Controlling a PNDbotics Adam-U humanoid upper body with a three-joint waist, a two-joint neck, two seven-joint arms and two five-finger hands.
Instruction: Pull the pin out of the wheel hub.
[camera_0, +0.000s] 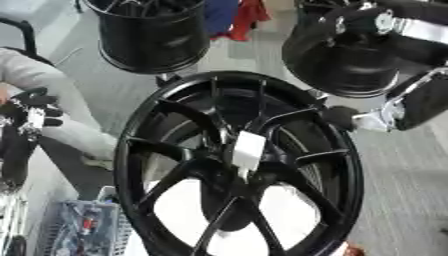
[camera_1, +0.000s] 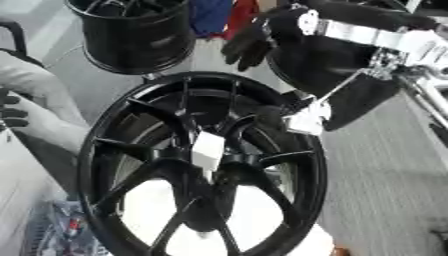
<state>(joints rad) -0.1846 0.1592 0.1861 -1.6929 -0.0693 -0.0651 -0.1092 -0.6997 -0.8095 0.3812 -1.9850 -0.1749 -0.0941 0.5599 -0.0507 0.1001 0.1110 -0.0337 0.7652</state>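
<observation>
Right hand (camera_1: 293, 116) sits at the wheel's (camera_0: 157, 165) upper right rim; can't tell its fingers. White block (camera_0: 248, 150) on hub.

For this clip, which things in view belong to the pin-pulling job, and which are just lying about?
Belongs to the job:
- black wheel hub
- white piece at the hub's centre, possibly the pin
- right hand, reaching in by the hub's upper right rim

Just lying about:
- black drum-shaped rim behind
- second dark rim at upper right
- blue and red cloth
- basket of small parts at lower left
</observation>
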